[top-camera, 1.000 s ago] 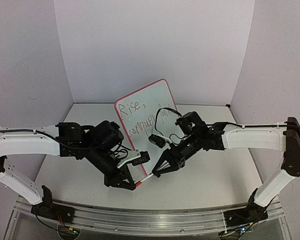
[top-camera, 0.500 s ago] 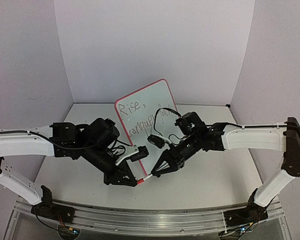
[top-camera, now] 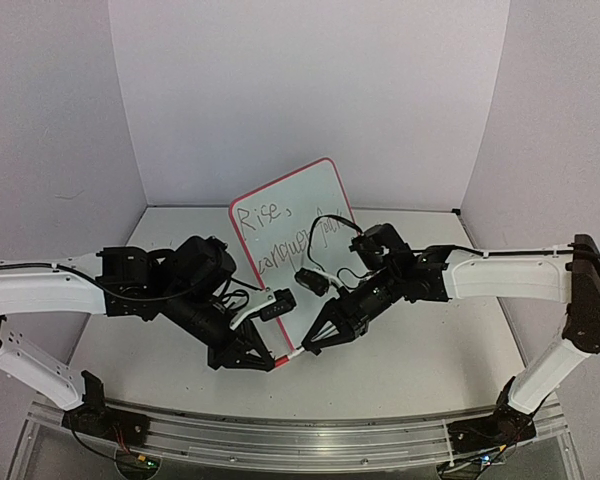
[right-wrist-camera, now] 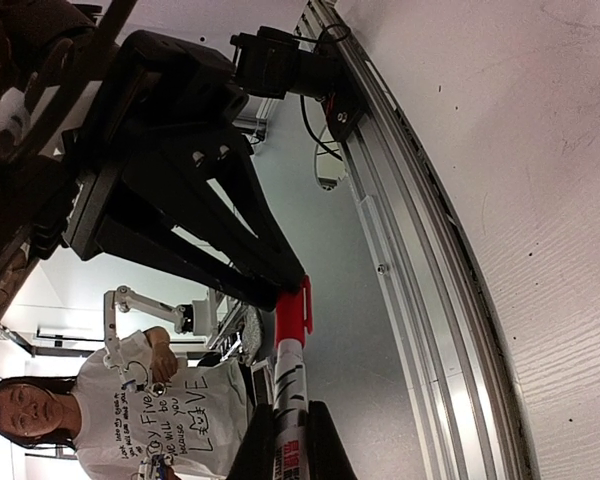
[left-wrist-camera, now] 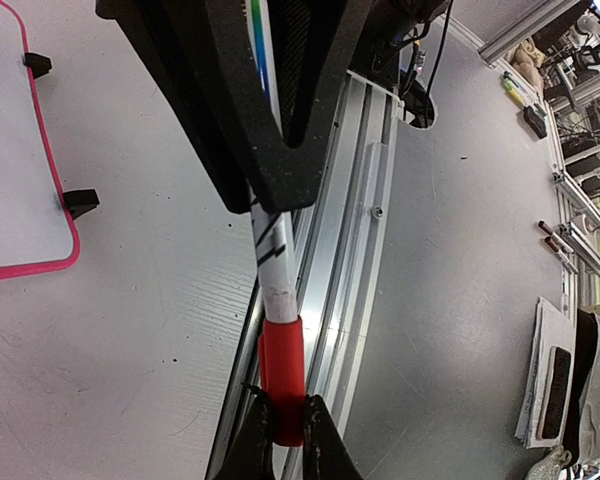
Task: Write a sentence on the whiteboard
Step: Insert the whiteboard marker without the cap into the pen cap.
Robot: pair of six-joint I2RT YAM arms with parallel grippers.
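The whiteboard (top-camera: 310,200), white with a red rim, stands tilted at mid-table. It bears the sentence (top-camera: 280,232) in two dark handwritten lines. Its lower corner and black feet show in the left wrist view (left-wrist-camera: 10,150). In front of it a marker (top-camera: 292,354) spans between both grippers. My left gripper (top-camera: 272,362) is shut on its red cap (left-wrist-camera: 282,375). My right gripper (top-camera: 308,347) is shut on its white barrel (right-wrist-camera: 289,400), with the cap (right-wrist-camera: 293,312) beyond. Cap and barrel look joined.
An aluminium rail (top-camera: 280,440) runs along the table's near edge, just below the marker. White walls enclose the back and sides. A person in a white T-shirt (right-wrist-camera: 100,420) stands beyond the table in the right wrist view.
My left arm has shifted slightly left and its wrist has turned a little. The marker stays held between both grippers in nearly the same place.
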